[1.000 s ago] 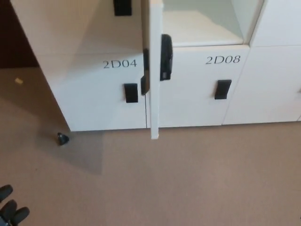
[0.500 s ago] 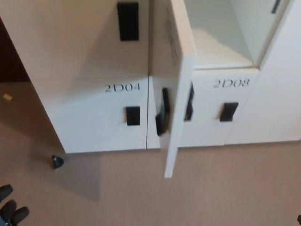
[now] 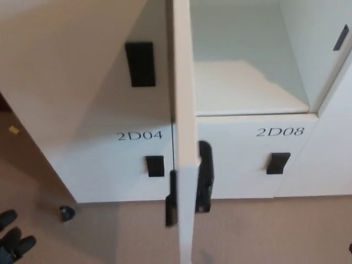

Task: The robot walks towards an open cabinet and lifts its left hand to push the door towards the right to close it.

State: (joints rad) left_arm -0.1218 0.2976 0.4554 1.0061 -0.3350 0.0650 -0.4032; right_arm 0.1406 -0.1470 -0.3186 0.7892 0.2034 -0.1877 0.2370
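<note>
Head view: the cabinet door (image 3: 183,110) juts edge-on, unpushed — left hand (image 3: 14,242) low near-left, fingers apart, holding nothing.

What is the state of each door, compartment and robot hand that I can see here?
Open door: open, edge-on to the camera.
Upper compartment: open, empty.
2D04 door: closed.
2D08 door: closed.
Left robot hand: low, away from the door, holding nothing.
Right robot hand: only a fingertip in view, at the lower right edge.
</note>
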